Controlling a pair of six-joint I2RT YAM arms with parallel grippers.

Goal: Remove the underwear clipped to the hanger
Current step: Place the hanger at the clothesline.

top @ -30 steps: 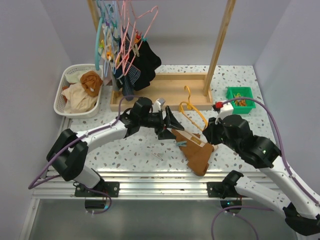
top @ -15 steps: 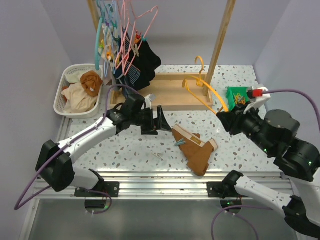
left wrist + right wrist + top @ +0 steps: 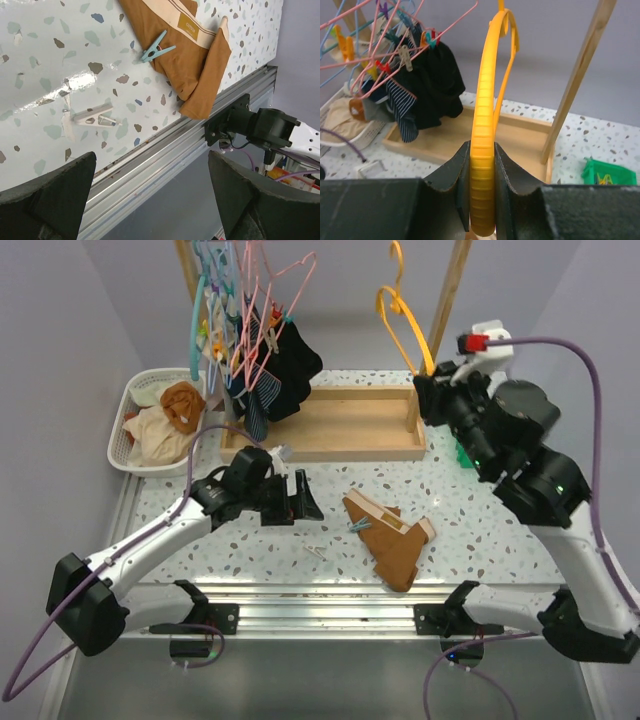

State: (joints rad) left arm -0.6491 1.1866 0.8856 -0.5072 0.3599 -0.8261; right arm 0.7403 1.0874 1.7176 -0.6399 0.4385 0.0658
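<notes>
Black underwear (image 3: 293, 362) hangs pegged to pink wire hangers (image 3: 272, 300) at the left end of the rack; the right wrist view shows the underwear (image 3: 438, 82) there too. My right gripper (image 3: 428, 392) is shut on a bare yellow hanger (image 3: 398, 302), held high near the wooden post. In its wrist view the jaws (image 3: 482, 167) squeeze the hanger's ribbed bar (image 3: 484, 105). My left gripper (image 3: 300, 498) is open and low over the table, left of an orange-brown cloth (image 3: 393, 540). Nothing lies between its fingers (image 3: 50, 197).
A blue peg (image 3: 157, 50) rests on the orange-brown cloth (image 3: 197, 60) and a white peg (image 3: 95, 116) lies on the table. A white basket (image 3: 128, 445) of clothes stands far left. The rack's wooden tray (image 3: 345, 430), post (image 3: 445, 300) and a green box (image 3: 610, 172) are behind.
My right arm has raised the yellow hanger further up and back beside the post. My left gripper has opened wider and drawn back left, away from the orange-brown cloth.
</notes>
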